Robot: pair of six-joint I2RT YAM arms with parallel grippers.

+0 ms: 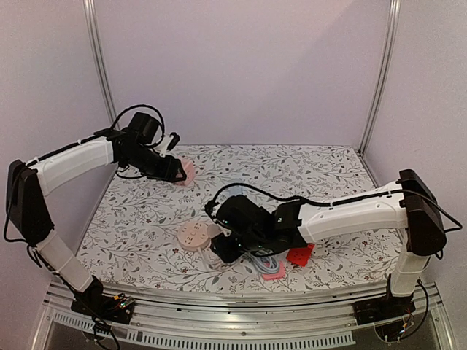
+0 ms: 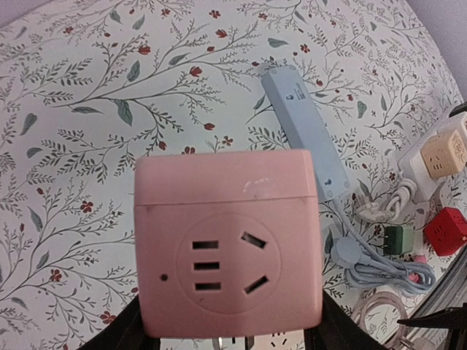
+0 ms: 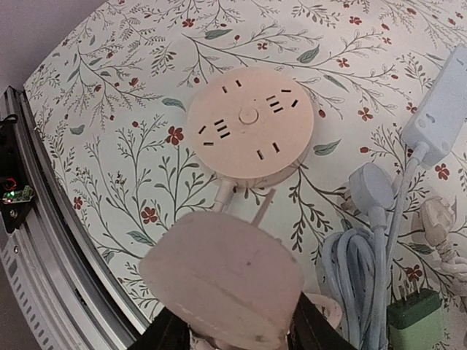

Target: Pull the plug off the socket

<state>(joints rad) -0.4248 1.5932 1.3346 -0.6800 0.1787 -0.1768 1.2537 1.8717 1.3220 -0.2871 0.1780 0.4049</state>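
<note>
A round pale pink socket [image 3: 249, 127] lies flat on the flowered cloth, seen in the top view near the front centre [image 1: 193, 237]. Just below it, a pale pink plug [image 3: 222, 281] sits blurred and apart from the socket, between the fingers of my right gripper [image 3: 233, 328], which stand open beside it. In the top view that gripper [image 1: 219, 244] hovers right of the round socket. At the back left, my left gripper [image 1: 175, 171] is shut on a pink cube socket [image 2: 228, 240], which fills the left wrist view, its fingers [image 2: 124, 328] pressed against the cube's sides.
A light blue power strip [image 2: 303, 127] with a coiled blue cable [image 3: 357, 255] lies to the right. Near it are a red cube [image 1: 299, 254], a green plug [image 3: 416, 310] and a beige cube adapter [image 2: 444, 153]. A metal rail [image 1: 219, 299] runs along the front edge.
</note>
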